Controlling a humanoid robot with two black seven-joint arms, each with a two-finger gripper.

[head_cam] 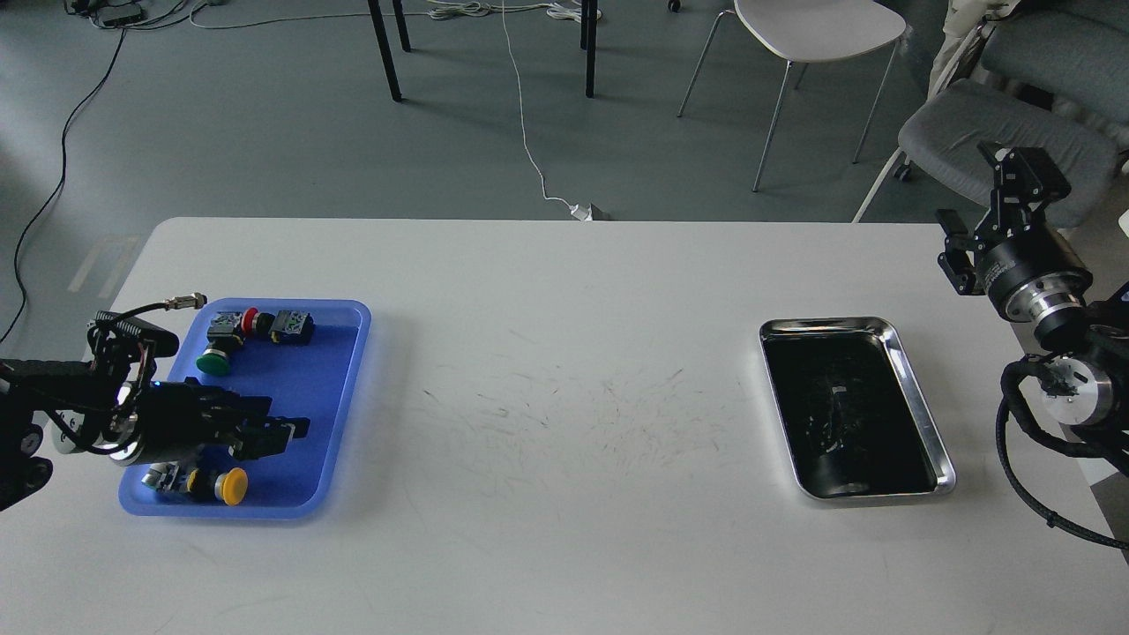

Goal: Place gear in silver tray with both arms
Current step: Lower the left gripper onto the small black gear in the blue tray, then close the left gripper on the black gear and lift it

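The silver tray (919, 401) lies on the right of the white table, its dark bottom bare. The gear is several push-button switches in a blue plastic tray (340, 423) on the left: a green one (214, 360), a red one (250, 321), a black block (292, 326) and a yellow one (231, 486). My left gripper (280, 432) hovers low over the blue tray, pointing right, between the green and yellow switches; its fingers are dark and I cannot tell them apart. My right gripper (1025, 166) is raised beyond the table's right edge, pointing roughly level, jaws apart and empty.
The white table (564, 441) has scuff marks in the middle between the two trays. Behind it stand a white chair (816, 31), grey padded chairs (997, 132) at the right, table legs and cables on the floor.
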